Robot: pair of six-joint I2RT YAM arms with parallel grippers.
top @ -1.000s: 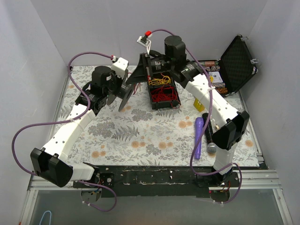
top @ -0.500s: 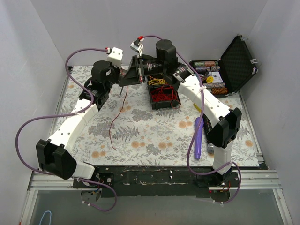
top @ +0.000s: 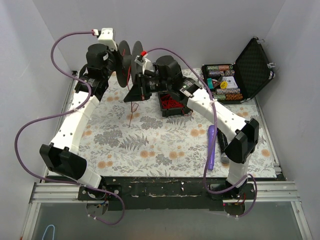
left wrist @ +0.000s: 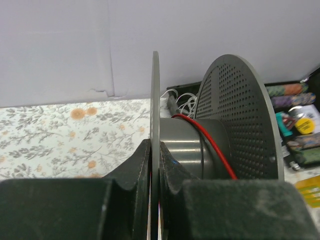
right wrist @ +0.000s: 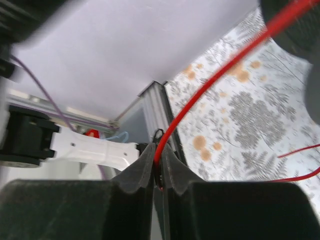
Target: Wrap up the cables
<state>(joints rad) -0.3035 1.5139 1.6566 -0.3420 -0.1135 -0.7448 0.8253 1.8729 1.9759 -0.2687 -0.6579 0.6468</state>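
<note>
The left arm (top: 75,120) rises from its base at the near left, its elbow low by the near edge. From there it reaches up and away to the far left corner, with the wrist (top: 100,56) held high. The left gripper (left wrist: 155,155) points right, its fingers (left wrist: 135,165) pressed tight on one thin flange of a spool (left wrist: 186,145). The right arm (top: 220,117) stands up from the near right, elbow out at the right side, and stretches far and leftward to the middle. The right gripper (right wrist: 157,157) sits close beside the left one, its fingers (right wrist: 142,167) nipped together on a red cable (right wrist: 210,80).
</note>
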